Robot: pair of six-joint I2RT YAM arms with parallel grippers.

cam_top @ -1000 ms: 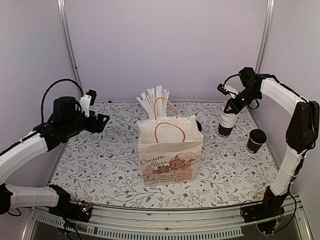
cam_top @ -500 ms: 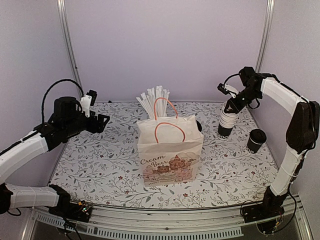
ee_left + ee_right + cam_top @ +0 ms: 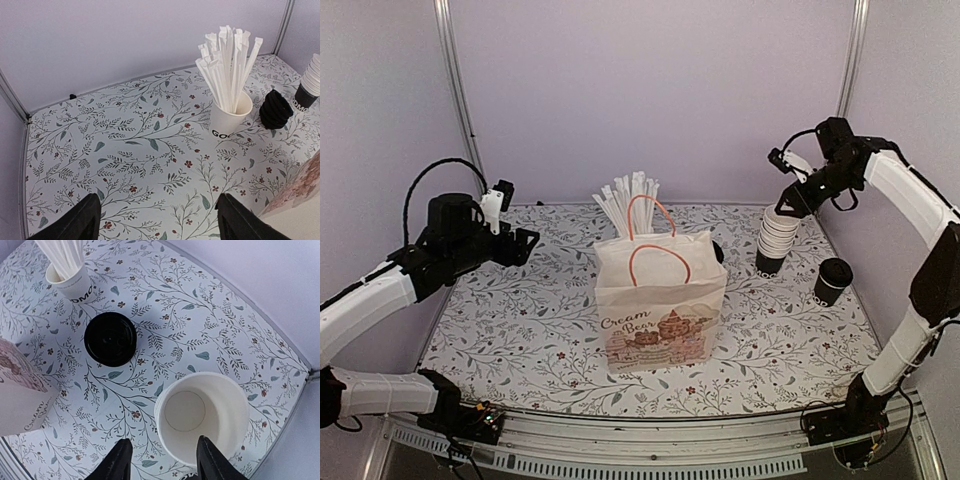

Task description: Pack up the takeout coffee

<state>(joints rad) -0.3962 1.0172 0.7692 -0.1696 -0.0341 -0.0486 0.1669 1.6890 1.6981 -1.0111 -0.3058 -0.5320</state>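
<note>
The takeout coffee [image 3: 833, 280], a black cup under a black lid, stands upright at the right side of the table. My right gripper [image 3: 790, 203] [image 3: 162, 463] hovers open over the stack of lidless, mostly white cups [image 3: 774, 240] [image 3: 202, 416] and holds nothing; one finger is beside the stack's rim, the other over it. The coffee is almost wholly outside both wrist views. At the far left my left gripper [image 3: 525, 245] [image 3: 159, 225] hangs open and empty above the floral tabletop.
A paper bag [image 3: 660, 308] with orange handles stands mid-table. Behind it is a white cup of straws [image 3: 628, 200] [image 3: 229, 116] [image 3: 69, 281]. A black stack of lids [image 3: 275, 108] [image 3: 110, 338] sits between the bag and the cup stack. Walls close off the back and right.
My right gripper has opened and lifted up and to the right, off the top of the cup stack. The left arm has not moved.
</note>
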